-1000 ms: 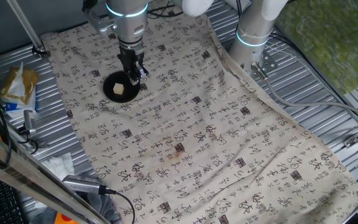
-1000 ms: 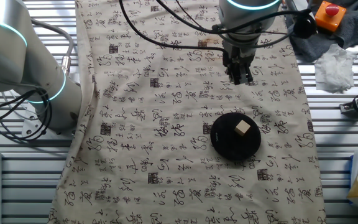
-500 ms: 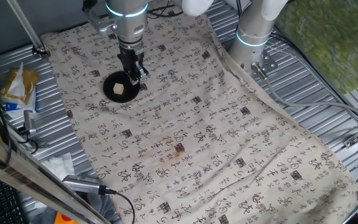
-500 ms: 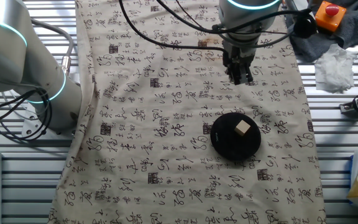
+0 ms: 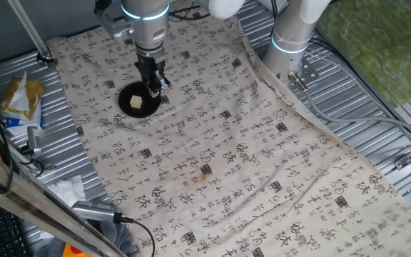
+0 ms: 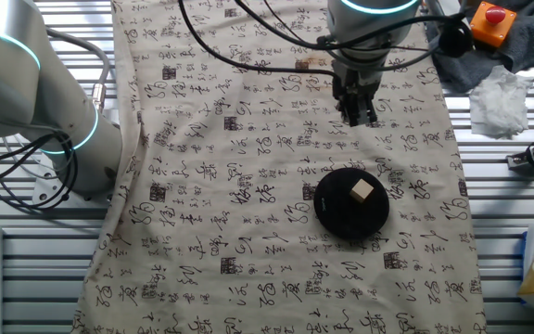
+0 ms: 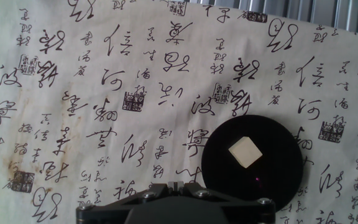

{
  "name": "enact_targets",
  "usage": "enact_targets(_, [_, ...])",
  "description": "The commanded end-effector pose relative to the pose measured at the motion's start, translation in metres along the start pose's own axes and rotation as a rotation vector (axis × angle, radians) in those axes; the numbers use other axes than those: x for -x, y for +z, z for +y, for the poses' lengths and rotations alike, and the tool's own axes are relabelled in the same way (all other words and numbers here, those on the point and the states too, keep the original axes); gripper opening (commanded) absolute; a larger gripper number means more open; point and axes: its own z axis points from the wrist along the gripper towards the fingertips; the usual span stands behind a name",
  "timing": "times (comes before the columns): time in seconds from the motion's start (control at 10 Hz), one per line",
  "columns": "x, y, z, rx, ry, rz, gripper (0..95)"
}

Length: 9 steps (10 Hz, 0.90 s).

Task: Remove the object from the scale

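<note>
Calligraphy-printed cloth (image 6: pixel 248 186) covers most of the table (image 5: pixel 377 107), whose ribbed metal shows bare along the edges. On the cloth lies the scale (image 6: pixel 351 203) (image 5: pixel 138 100) (image 7: pixel 253 163), a flat round black disc, and the object (image 6: pixel 362 190) (image 5: pixel 135 103) (image 7: pixel 245 152), a small tan wooden block, sits on its top close to the middle, slightly tilted relative to the picture edges in the hand view.

The gripper (image 6: pixel 357 113) (image 5: pixel 155 82) hangs from the arm above the cloth, pointing down, apart from the scale and not touching the block. In the other fixed view it is beyond the disc, toward the far edge of the cloth; in the one fixed view its tip overlaps the disc's right rim. Its fingers are pressed together: they appear as one dark mass in both fixed views, and the hand view shows the dark hand at the bottom edge.

A brownish stain (image 5: pixel 204 171) marks the cloth well apart from the scale. A second robot arm (image 6: pixel 26 83) stands at the left of the other fixed view, beside the cloth. Crumpled white tissue (image 6: pixel 503 93) and an orange box with a red button (image 6: pixel 491 20) lie off the cloth at the right.
</note>
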Motion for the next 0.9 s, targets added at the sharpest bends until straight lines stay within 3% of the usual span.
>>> enact_targets(0.1, [-0.0004,-0.0002,0.0001,0.001,-0.002,0.002,0.0])
enact_targets(0.9, [-0.0004,-0.0003,0.0002,0.002,-0.016,0.000,0.0])
